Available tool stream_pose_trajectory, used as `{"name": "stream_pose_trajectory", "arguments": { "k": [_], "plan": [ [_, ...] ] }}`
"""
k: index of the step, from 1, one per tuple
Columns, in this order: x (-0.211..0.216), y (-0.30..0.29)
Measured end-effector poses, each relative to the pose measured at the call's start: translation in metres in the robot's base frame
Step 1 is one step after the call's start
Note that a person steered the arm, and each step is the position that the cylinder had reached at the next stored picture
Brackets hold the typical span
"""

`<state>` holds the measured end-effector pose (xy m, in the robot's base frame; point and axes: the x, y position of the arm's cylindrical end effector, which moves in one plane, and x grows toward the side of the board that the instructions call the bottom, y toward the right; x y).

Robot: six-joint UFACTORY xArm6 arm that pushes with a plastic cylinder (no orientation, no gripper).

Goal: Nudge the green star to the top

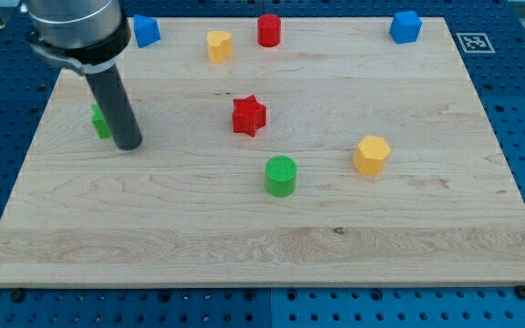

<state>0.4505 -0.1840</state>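
A green block (101, 120), mostly hidden behind my rod, sits near the board's left edge; its shape cannot be made out. My tip (128, 145) rests on the board just right of and slightly below that green block, touching or nearly touching it. A green cylinder (281, 175) stands near the board's middle, far to the right of the tip.
A red star (249, 116) lies at the centre. A yellow hexagonal block (371, 155) is to the right. Along the top are a blue block (145, 30), a yellow block (219, 45), a red cylinder (269, 30) and a blue cube (406, 26). The wooden board (272, 255) rests on a blue pegboard table.
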Motion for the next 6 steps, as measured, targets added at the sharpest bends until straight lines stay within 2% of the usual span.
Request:
{"name": "stream_pose_trajectory", "arguments": {
  "k": [1, 2, 6],
  "plan": [
    [-0.001, -0.049],
    [-0.001, -0.06],
    [-0.022, -0.048]
  ]
}}
